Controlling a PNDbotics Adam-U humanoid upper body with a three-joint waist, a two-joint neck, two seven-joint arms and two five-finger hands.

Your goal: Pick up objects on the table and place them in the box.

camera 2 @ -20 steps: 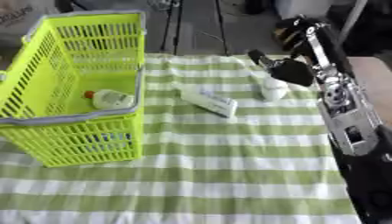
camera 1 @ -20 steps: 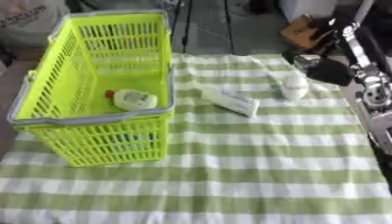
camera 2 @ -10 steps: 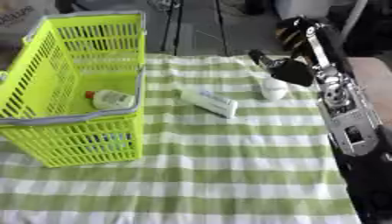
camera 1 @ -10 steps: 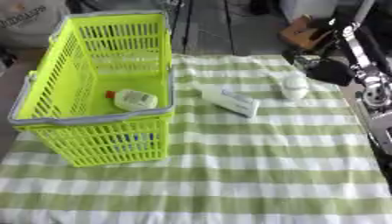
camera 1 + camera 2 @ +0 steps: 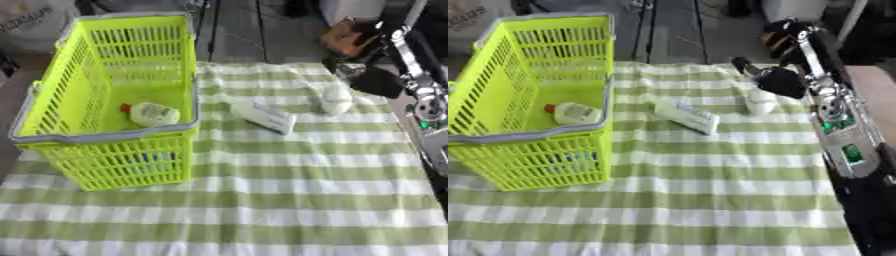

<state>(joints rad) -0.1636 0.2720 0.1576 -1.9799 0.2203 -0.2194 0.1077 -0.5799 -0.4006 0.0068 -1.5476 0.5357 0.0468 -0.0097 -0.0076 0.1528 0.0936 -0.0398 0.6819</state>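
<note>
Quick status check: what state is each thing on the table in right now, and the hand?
Basket: upright on the cloth, open top.
Bottle: lying on its side inside the basket.
Flat box: lying on the cloth, outside the basket.
White jar: upright on the cloth.
Right hand: above the jar; fingers unclear.

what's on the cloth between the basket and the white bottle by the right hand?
One thing: a white flat box, lying askew on the striped cloth, apart from the yellow-green basket and the white bottle. Left eye view shows it best.
</note>
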